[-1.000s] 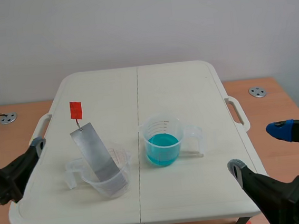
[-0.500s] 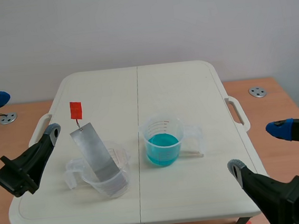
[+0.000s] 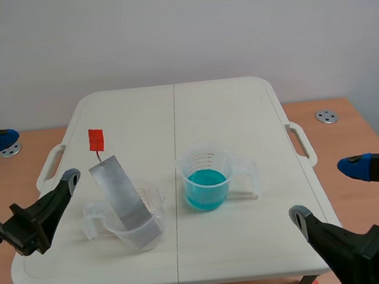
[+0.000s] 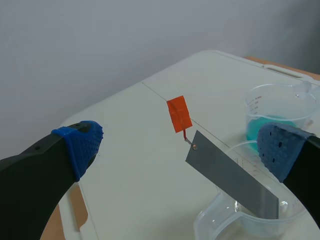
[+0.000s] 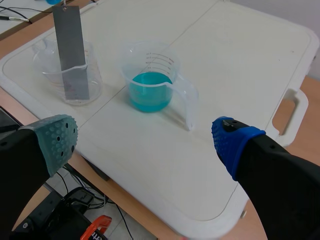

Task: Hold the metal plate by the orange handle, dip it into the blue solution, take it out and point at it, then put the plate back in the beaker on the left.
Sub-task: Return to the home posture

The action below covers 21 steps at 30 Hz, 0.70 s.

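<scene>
left gripper gapes wide, nine o'clock of the orange handle; right gripper wide, three o'clock of the blue solution.

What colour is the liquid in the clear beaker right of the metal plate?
Blue liquid, clearest in the scene view.

My left arm comes in low at eight o'clock of the scene view. Its left gripper is spread wide, the grey-tipped finger angling toward one o'clock and the blue pad out at nine o'clock. My right arm enters at four o'clock, and the right gripper gapes just as wide, both fingers aimed toward ten o'clock. Both grippers are empty.
</scene>
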Available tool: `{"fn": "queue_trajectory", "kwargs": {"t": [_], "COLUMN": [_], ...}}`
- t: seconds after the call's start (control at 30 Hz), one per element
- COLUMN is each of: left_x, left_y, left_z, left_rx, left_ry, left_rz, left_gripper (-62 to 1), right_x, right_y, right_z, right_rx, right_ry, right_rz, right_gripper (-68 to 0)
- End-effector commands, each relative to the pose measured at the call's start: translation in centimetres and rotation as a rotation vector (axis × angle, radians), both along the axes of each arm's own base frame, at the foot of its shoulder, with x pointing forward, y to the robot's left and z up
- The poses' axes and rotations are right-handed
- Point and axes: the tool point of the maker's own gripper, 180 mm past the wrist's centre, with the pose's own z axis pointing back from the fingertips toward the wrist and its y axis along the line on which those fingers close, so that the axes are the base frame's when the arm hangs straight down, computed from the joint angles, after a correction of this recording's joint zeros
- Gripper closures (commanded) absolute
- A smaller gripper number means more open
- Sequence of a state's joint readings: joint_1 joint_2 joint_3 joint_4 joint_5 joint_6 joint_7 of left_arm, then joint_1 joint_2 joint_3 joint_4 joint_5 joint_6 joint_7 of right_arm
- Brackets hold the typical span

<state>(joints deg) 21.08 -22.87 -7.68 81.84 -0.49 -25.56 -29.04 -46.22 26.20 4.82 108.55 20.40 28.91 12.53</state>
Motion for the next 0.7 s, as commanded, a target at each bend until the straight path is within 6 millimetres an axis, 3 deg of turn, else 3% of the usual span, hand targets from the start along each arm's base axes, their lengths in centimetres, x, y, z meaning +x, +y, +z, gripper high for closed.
{"fn": "queue_trajectory", "kwargs": {"t": [0.0,0.67], "left_x": [0.2,0.3], "left_y": [0.1,0.0], "left_z": [0.6,-0.6], "left_rx": [-0.021,0.0], "left_ry": [-0.02,0.033], "left_rz": [0.015,0.035], "left_gripper": [-62.3,-62.3], "right_x": [0.5,0.4], "right_y": [0.1,0.1], "right_z": [0.9,0.7], "right_rx": [0.008,-0.018], "right_ry": [-0.032,-0.033], "right_rz": [0.002,0.013], "right_gripper": [-54.9,-54.9]}}
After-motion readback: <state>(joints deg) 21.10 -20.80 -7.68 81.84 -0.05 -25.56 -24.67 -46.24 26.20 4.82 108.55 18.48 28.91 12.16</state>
